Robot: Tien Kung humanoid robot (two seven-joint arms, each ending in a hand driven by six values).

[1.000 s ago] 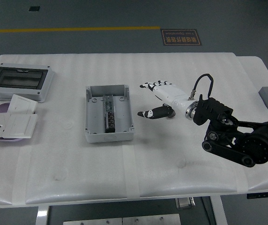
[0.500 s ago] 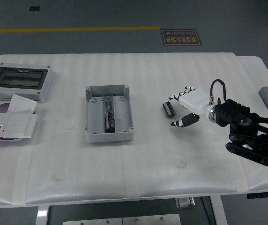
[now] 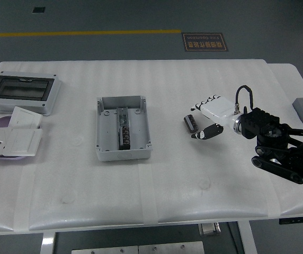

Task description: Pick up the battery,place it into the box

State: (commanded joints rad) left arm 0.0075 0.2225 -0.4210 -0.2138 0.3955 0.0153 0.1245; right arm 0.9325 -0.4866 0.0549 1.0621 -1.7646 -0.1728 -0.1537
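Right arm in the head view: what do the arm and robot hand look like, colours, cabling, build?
The right arm is black, built of chunky jointed links with round hubs. A thin black cable loops up over the wrist. The robot hand has a white, boxy palm shell and white fingers with black tips; the thumb is mostly black. No markings are legible.

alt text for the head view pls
The robot's right hand, fingers open, reaches toward a small black battery lying on the white table. An open grey box sits left of the battery.
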